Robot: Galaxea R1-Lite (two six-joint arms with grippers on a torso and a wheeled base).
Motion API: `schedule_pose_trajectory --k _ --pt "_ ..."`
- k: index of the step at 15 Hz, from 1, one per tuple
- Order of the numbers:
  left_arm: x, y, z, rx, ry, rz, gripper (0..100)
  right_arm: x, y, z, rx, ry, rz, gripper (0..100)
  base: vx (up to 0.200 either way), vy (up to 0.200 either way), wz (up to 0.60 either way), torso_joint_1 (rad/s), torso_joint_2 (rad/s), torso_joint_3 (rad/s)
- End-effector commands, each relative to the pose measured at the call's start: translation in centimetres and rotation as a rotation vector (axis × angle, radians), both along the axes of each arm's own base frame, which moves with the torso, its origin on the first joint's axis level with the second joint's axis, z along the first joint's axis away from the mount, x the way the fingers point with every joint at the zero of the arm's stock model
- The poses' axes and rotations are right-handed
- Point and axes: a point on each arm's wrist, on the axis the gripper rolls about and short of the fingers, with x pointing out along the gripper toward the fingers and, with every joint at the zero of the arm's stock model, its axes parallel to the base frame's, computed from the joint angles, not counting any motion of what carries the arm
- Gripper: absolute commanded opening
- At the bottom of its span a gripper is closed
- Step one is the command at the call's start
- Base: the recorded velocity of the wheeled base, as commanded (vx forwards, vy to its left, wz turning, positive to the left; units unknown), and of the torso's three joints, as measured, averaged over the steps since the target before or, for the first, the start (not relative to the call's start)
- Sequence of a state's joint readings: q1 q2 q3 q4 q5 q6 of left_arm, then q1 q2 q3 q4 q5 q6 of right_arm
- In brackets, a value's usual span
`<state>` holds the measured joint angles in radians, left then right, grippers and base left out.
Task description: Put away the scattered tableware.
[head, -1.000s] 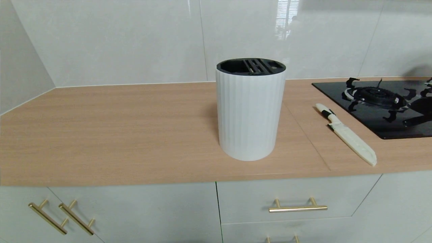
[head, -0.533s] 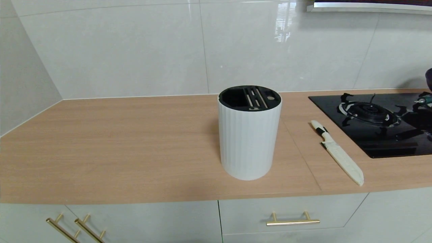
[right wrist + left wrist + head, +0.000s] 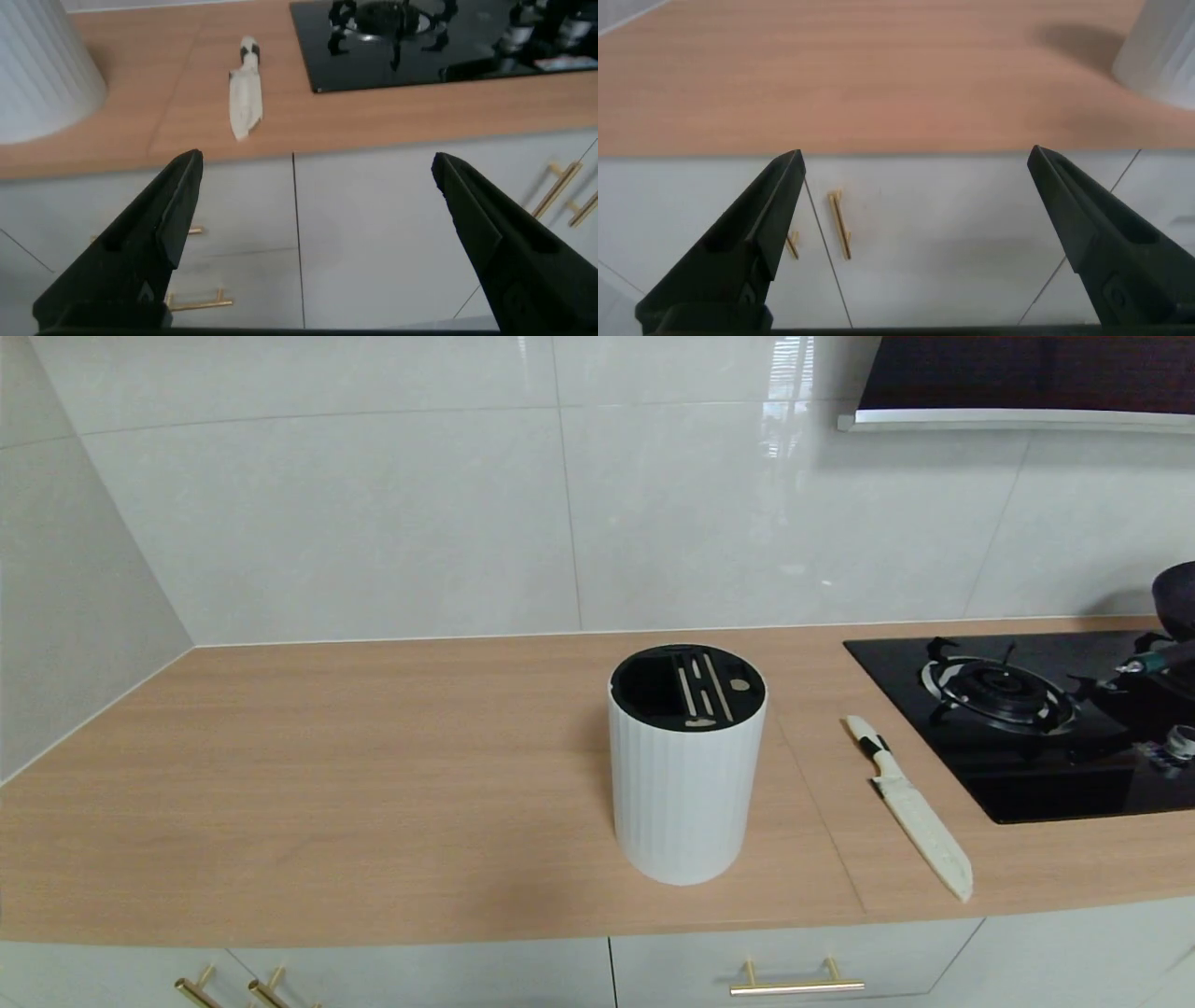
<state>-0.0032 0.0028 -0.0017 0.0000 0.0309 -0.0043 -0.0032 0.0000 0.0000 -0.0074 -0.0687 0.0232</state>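
Head view shows the knife [image 3: 906, 803] lying flat on the wooden surface [image 3: 373, 756], between the white ribbed knife holder [image 3: 686, 775] and the black hob [image 3: 1018, 728], touching neither. Its long axis runs from back to front: the handle points toward the wall, and the blade tip lies near the front edge, angled a little to the robot's right. The holder stands upright with its slotted black top open. The right end effector [image 3: 315, 157] is spread wide and holds nothing, out in front of the cabinet fronts, with the knife [image 3: 246, 89] ahead of it on the surface. The left end effector [image 3: 914, 154] is equally wide apart and empty, facing the bare stretch on the holder's [image 3: 1162, 56] far side. The right arm looks nearer, so the pick probably falls to it.
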Motion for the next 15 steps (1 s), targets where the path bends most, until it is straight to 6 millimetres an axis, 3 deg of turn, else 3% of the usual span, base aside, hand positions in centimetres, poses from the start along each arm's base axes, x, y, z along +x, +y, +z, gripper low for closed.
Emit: schedule_pose_trajectory --k 1,8,15 --pt "0.0 0.0 0.0 0.0 0.0 0.0 100 0.01 0.0 0.01 0.0 0.001 0.0 100 0.0 0.0 0.0 0.261 -0.56 -0.315" --pt "0.0 0.0 0.0 0.0 0.0 0.0 100 0.01 0.0 0.01 0.0 0.001 0.0 100 0.0 0.0 0.0 0.248 -0.54 -0.288" --pt "0.0 0.0 0.0 0.0 0.0 0.0 100 0.01 0.0 0.01 -0.002 0.001 0.0 100 0.0 0.0 0.0 0.013 -0.02 -0.013"
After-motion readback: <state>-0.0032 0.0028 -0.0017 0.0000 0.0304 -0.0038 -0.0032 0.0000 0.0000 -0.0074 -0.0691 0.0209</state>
